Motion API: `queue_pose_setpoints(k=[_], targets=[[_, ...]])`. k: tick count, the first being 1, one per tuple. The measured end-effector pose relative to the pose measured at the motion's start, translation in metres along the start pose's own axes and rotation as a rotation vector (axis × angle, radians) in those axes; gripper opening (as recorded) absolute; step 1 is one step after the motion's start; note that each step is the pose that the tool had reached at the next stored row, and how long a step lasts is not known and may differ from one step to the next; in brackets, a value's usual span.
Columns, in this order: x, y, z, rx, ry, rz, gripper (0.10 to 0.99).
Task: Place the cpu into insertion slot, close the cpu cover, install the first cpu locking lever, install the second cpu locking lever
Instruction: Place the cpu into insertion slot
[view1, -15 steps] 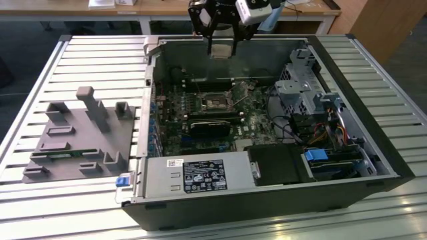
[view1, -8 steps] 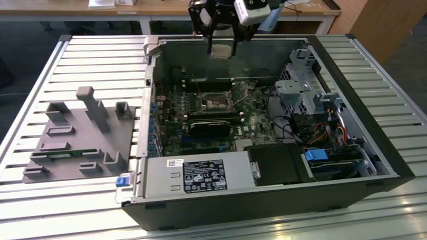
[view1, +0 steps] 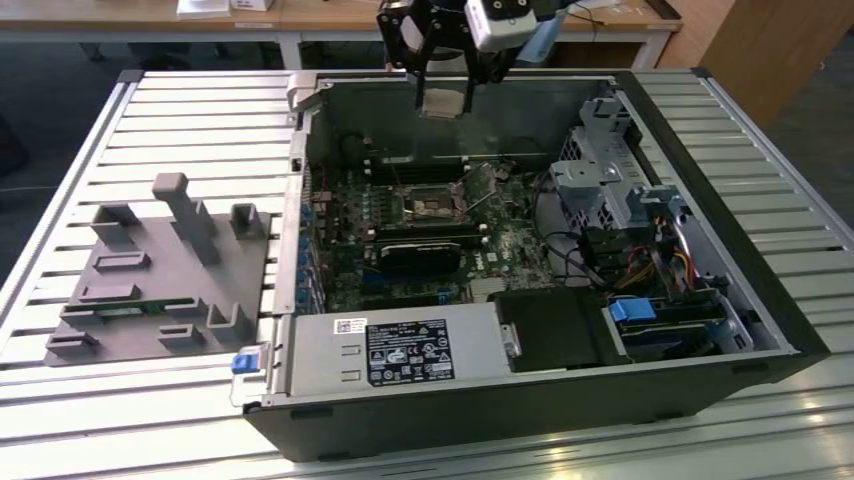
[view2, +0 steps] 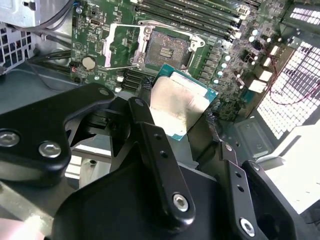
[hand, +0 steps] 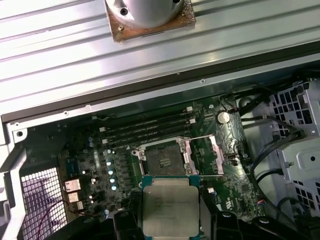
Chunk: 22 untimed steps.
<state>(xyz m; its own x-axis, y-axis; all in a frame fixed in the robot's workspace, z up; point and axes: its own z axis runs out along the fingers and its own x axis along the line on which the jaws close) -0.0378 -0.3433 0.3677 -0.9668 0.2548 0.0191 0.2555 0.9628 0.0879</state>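
Pincer (view2: 175, 115) clamped on cpu (view2: 186, 99) edges; insertion slot (hand: 162, 156) seen well below it, cpu cover (hand: 206, 154) open. Placement step judged underway; square alignment required.

The exterior view looks steeply down from well back on the open computer case (view1: 534, 400) and slatted surface (view1: 80, 430). Both wrist views look down from close — sharing the insertion slot (hand: 161, 156) and cpu (hand: 171, 205).
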Motion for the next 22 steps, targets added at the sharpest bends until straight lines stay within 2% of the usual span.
queue_pose_setpoints(k=[22], targets=[[0.0000, -0.0001, 0.0011, -0.002, -0.0106, 0.120, 0.541]])
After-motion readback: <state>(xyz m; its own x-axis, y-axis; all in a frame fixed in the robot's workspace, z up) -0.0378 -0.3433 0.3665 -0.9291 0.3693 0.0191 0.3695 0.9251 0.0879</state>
